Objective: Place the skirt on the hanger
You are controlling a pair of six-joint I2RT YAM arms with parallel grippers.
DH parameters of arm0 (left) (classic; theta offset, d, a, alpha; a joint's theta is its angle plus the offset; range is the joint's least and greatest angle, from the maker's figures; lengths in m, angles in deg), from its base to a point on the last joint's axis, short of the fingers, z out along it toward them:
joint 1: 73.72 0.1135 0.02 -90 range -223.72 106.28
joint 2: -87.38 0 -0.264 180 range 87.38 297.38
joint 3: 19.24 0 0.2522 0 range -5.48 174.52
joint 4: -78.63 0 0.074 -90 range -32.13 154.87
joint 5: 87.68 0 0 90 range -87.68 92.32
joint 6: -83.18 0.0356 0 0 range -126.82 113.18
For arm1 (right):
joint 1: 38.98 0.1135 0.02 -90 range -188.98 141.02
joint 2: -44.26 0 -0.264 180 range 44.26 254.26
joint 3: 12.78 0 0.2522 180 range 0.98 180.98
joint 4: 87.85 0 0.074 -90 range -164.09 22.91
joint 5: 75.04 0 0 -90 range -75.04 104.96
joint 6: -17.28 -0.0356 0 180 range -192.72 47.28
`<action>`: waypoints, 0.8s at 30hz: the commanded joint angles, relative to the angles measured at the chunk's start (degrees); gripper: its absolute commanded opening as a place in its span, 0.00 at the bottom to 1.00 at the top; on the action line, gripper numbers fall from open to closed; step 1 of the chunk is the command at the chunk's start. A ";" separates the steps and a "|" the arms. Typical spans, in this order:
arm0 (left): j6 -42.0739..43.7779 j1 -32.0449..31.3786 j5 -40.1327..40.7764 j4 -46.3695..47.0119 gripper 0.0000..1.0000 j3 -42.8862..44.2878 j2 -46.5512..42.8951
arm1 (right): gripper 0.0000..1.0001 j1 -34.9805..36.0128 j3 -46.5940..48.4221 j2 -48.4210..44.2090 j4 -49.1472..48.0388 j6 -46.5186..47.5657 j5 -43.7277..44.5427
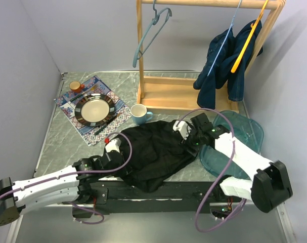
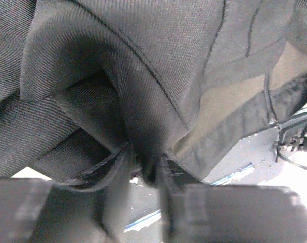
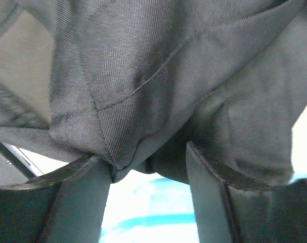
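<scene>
Skirt (image 1: 153,152) heaped, left gripper (image 1: 114,144) at its 9 o'clock pinching a fold, right gripper (image 1: 182,129) at 2 o'clock spread around cloth.

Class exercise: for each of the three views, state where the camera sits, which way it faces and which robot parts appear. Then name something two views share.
Top external: above and behind the arms, looking down at the table; shows both arms, with the left gripper and right gripper at the skirt.
Left wrist: on the left wrist, facing along its fingers, which pinch skirt folds.
Right wrist: on the right wrist, facing between its spread fingers into skirt cloth.
Shared: the skirt fills both wrist views.
</scene>
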 commanded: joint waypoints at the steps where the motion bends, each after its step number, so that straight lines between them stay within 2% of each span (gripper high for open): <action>1: -0.37 0.43 1.70 -1.48 0.38 3.71 -2.55 | 0.70 -0.55 4.76 -5.12 3.63 5.10 -6.50; 4: 1.21 0.43 3.45 -6.30 0.50 7.49 -4.83 | 0.76 -0.55 6.87 -7.76 4.61 6.78 -8.02; 7: 1.66 0.43 5.65 -12.62 0.51 11.09 -6.85 | 0.79 -0.99 9.07 -8.46 4.96 6.16 -5.83; 10: 2.71 0.35 7.32 -15.28 0.55 14.52 -9.49 | 0.82 -2.48 11.35 -9.69 8.30 8.27 -10.38; 11: 4.54 0.43 7.76 -15.38 0.57 15.49 -11.15 | 0.82 -2.75 12.05 -10.30 8.74 8.45 -14.31; 14: 10.69 0.43 11.08 -13.37 0.72 19.89 -13.54 | 0.86 -2.75 12.06 -12.77 7.78 6.62 -20.73; 15: 12.88 0.44 12.32 -12.40 0.73 22.68 -13.45 | 0.88 -2.75 11.54 -13.55 4.64 5.30 -21.89; 17: 19.82 0.35 15.83 -9.59 0.75 26.47 -10.74 | 0.90 -2.75 10.14 -13.74 1.64 1.78 -23.39; 18: 22.20 0.61 16.89 -9.05 0.76 31.10 -8.99 | 0.90 -2.93 9.69 -13.22 -1.25 0.47 -24.79; 21: 30.64 2.09 19.19 -7.91 0.77 41.99 0.94 | 0.90 -4.06 8.81 -10.85 -3.03 -2.71 -31.10; 23: 36.88 4.03 18.06 -6.16 0.78 46.51 7.36 | 0.91 -5.64 8.98 -9.96 -1.64 -1.14 -33.94; 24: 38.90 6.82 14.74 -3.28 0.79 50.27 8.94 | 0.91 -6.52 9.07 -10.13 0.28 0.18 -35.34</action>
